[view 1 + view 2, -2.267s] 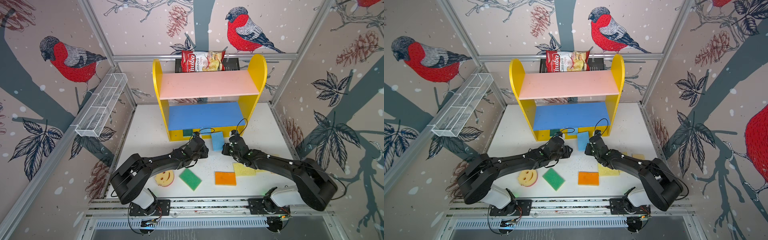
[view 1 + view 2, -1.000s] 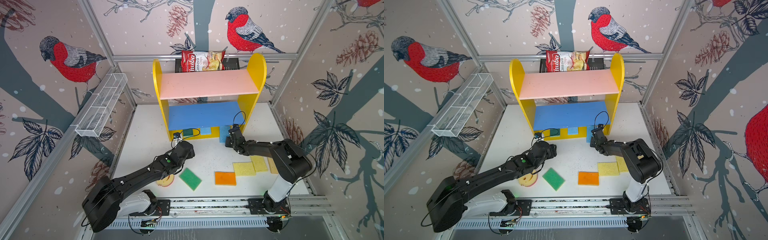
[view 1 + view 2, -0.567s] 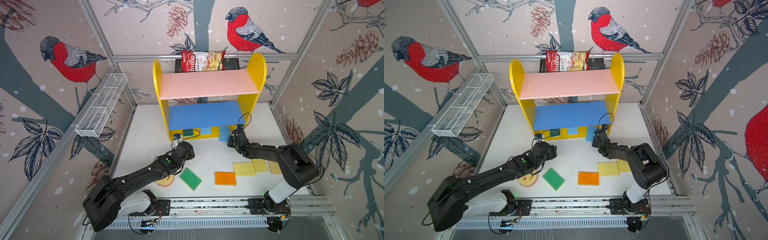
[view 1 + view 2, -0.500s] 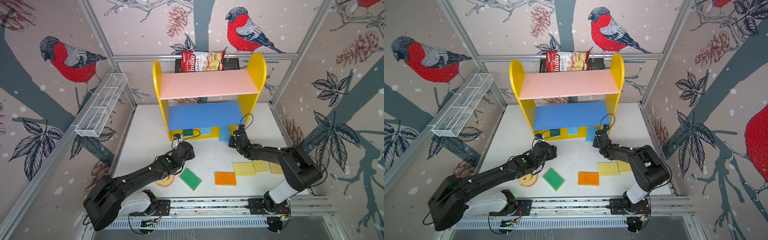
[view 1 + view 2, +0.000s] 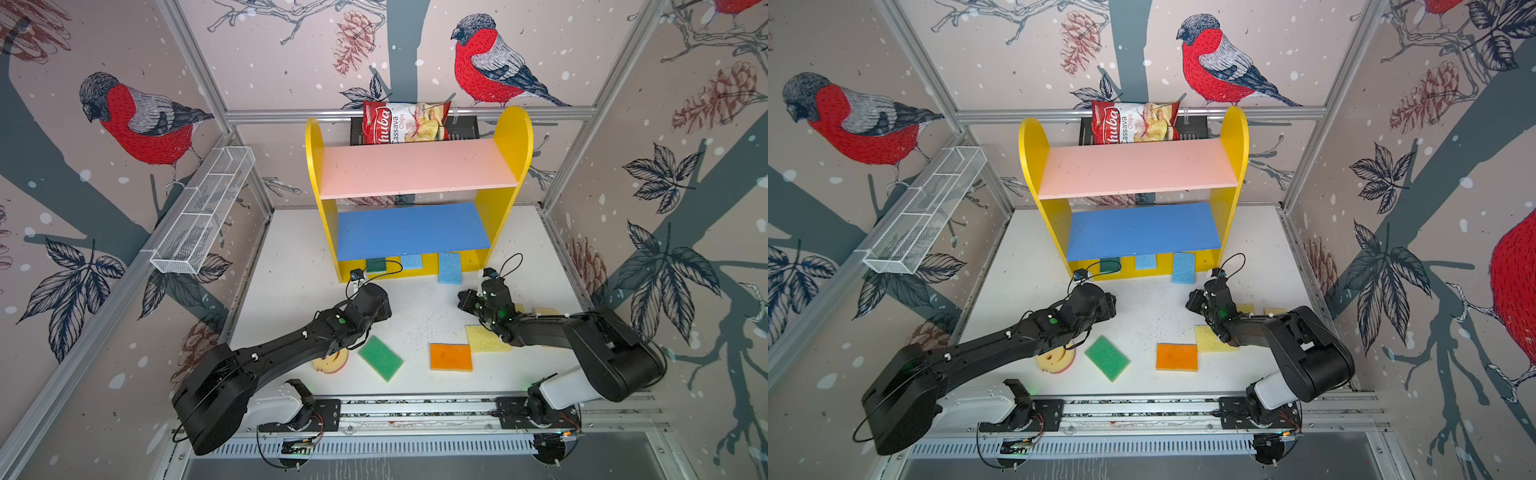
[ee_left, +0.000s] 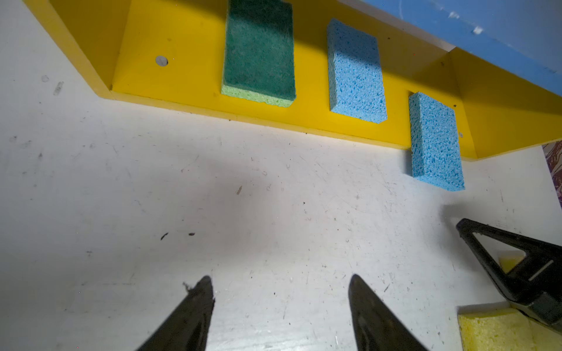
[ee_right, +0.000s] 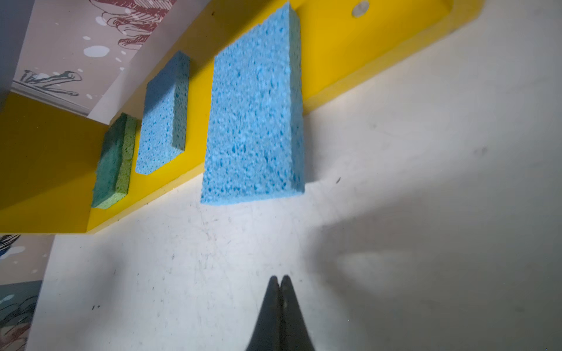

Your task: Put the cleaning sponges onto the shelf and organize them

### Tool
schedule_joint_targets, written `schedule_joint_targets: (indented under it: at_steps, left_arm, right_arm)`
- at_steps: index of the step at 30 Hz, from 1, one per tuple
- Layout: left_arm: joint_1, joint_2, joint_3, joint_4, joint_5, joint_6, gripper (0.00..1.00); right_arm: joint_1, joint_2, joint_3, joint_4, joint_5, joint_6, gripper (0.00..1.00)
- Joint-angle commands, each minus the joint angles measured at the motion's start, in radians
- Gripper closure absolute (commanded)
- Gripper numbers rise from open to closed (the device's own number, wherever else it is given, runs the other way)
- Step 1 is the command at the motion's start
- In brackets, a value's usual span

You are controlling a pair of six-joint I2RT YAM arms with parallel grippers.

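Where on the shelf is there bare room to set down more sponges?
The pink board and what shows of the blue board are bare. The base is crowded: a green sponge and two blue sponges leave only a patch between the left wall and the green one, and another between the rightmost blue one and the right wall.

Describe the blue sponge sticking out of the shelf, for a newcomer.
Find the yellow-sided shelf at the table's back. On its bottom board, take the rightmost light blue sponge. Unlike the other blue sponge beside it, it overhangs the front edge.

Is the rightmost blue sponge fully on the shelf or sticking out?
Sticking out: the rightmost blue sponge lies partly on the shelf's yellow base, its front end past the edge over the table.
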Motion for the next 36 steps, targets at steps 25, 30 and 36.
schedule_joint_targets:
  at_steps: [25, 30, 36]
  left_arm:
    - [0.003, 0.038, -0.002, 0.006, 0.033, -0.002, 0.31]
    - [0.003, 0.047, 0.007, 0.009, 0.033, 0.001, 0.31]
    - [0.002, 0.071, 0.016, 0.015, 0.044, 0.001, 0.32]
  right_arm:
    - [-0.139, 0.507, -0.018, 0.751, -0.198, 0.298, 0.98]
    - [-0.138, 0.519, -0.013, 0.745, -0.160, 0.315, 0.98]
    - [-0.124, 0.476, 0.000, 0.658, -0.068, 0.312, 0.99]
